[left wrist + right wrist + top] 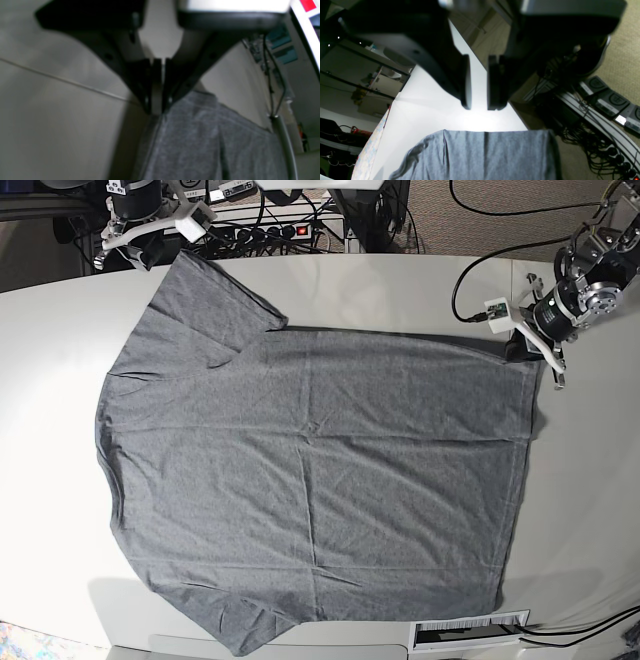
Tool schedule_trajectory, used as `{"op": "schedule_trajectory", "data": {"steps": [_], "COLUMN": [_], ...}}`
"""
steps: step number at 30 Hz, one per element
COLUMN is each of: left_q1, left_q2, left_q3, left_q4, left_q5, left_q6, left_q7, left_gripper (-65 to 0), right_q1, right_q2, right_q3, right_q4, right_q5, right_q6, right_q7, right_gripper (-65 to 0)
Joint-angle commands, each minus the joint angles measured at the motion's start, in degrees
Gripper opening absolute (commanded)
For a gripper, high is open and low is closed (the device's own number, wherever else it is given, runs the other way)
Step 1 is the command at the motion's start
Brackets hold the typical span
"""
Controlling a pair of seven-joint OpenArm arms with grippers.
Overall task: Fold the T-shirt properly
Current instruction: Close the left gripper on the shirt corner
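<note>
Left gripper (pixel 157 110) closed, pinching T-shirt (pixel 320 480) hem corner; right gripper (pixel 480 107) parted, empty, above sleeve; white table (pixel 590 480).

A pale, rounded desk (pixel 400 275) is catching bright overhead light; beige carpet (pixel 625 47) is showing beyond it, with tangled black cables (pixel 595 147) lying there.

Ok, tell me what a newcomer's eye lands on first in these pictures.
The grey T-shirt grabs the eye first: it lies spread flat, covering most of the white table. Next is the left hand, shut at the shirt's hem corner on the base view's right. The right hand hangs open by the sleeve at that view's upper left, near the table's far edge.
</note>
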Motion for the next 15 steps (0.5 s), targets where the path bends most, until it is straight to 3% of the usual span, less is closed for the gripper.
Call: {"op": "schedule_trajectory", "data": {"steps": [1, 11, 15], "left_q1": [0.4, 7.9, 10.0], "left_q2": [-1.6, -3.3, -4.6], "left_q3": [-0.4, -0.4, -0.4], "left_q4": [1.7, 6.4, 6.4], "left_q5": [0.0, 4.3, 6.3], "left_q6": [0.8, 1.1, 4.6], "left_q7": [0.6, 3.0, 3.0], "left_gripper": [-65.0, -65.0, -65.0], "right_q1": [-0.5, -0.5, -0.5], "right_q2": [0.5, 1.8, 2.7], "right_q3": [0.2, 0.2, 0.2], "right_q4": [1.0, 1.0, 1.0], "right_q5": [-1.0, -0.5, -0.5], "right_q6": [-0.9, -0.9, -0.9], "right_q7": [0.2, 1.4, 1.5], "right_gripper": [-52.9, -52.9, -52.9]}}
